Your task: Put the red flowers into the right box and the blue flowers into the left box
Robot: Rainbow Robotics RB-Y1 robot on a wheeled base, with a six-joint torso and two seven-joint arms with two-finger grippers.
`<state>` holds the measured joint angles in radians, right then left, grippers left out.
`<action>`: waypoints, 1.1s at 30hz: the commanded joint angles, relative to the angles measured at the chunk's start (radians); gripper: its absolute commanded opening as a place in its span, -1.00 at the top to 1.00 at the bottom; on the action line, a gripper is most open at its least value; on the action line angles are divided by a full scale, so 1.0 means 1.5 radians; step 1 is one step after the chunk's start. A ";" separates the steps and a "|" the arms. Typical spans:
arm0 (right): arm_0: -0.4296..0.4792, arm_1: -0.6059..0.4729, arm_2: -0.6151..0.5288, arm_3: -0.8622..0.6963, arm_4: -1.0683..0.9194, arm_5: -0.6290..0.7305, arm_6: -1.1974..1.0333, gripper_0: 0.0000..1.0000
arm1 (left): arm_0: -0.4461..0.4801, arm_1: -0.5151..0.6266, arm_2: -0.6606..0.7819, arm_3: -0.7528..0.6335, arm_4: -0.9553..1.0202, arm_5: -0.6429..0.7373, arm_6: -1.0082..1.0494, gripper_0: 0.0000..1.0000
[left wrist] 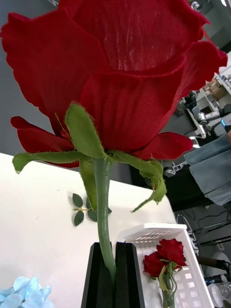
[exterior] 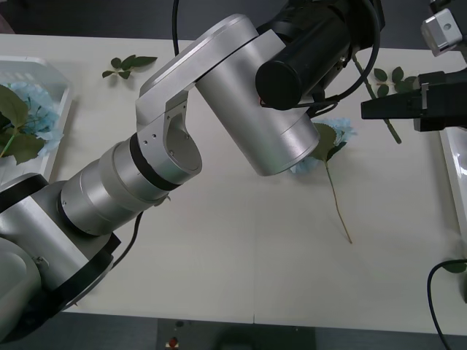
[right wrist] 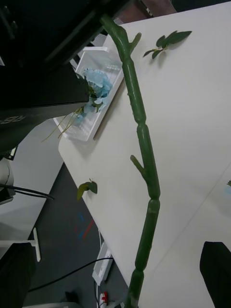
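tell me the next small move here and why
Probably shut the right claw on the green stem. Its fingers stand open either side of that stem, while the left claw is shut on the red rose. The right box, holding two roses, lies beyond.

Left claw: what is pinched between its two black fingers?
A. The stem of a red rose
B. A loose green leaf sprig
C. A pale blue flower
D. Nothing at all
A: the left claw has its black fingers closed on the green stem of a red rose.
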<state>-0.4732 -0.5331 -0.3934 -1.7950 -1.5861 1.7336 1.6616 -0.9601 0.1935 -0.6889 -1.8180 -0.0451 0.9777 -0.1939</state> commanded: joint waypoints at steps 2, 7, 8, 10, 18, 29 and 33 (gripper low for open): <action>-0.024 -0.012 0.024 -0.024 0.013 -0.032 -0.033 -1.00 | -0.024 -0.006 -0.008 -0.029 -0.005 -0.003 0.012 1.00; -0.030 -0.012 0.048 -0.024 0.023 -0.057 -0.042 -1.00 | -0.024 -0.006 -0.008 -0.029 -0.005 -0.003 0.012 1.00; -0.032 -0.012 0.051 -0.024 0.027 -0.059 -0.043 -1.00 | -0.024 -0.006 -0.008 -0.029 -0.005 -0.003 0.012 1.00; -0.034 -0.010 0.052 -0.024 0.031 -0.061 -0.045 -0.36 | -0.024 -0.006 -0.008 -0.029 -0.005 -0.003 0.012 1.00; -0.038 0.002 0.052 -0.024 0.035 -0.061 -0.063 1.00 | -0.024 -0.006 -0.008 -0.029 -0.005 -0.003 0.012 1.00; -0.039 0.004 0.040 -0.024 0.025 -0.052 -0.066 1.00 | -0.024 -0.006 -0.008 -0.029 -0.005 -0.003 0.012 1.00; -0.038 0.004 0.038 -0.024 0.025 -0.052 -0.066 1.00 | -0.024 -0.006 -0.008 -0.029 -0.005 -0.003 0.012 1.00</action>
<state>-0.5034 -0.5328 -0.3223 -1.7950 -1.5399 1.6603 1.5904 -0.9601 0.1935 -0.6889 -1.8308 -0.0480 0.9777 -0.1939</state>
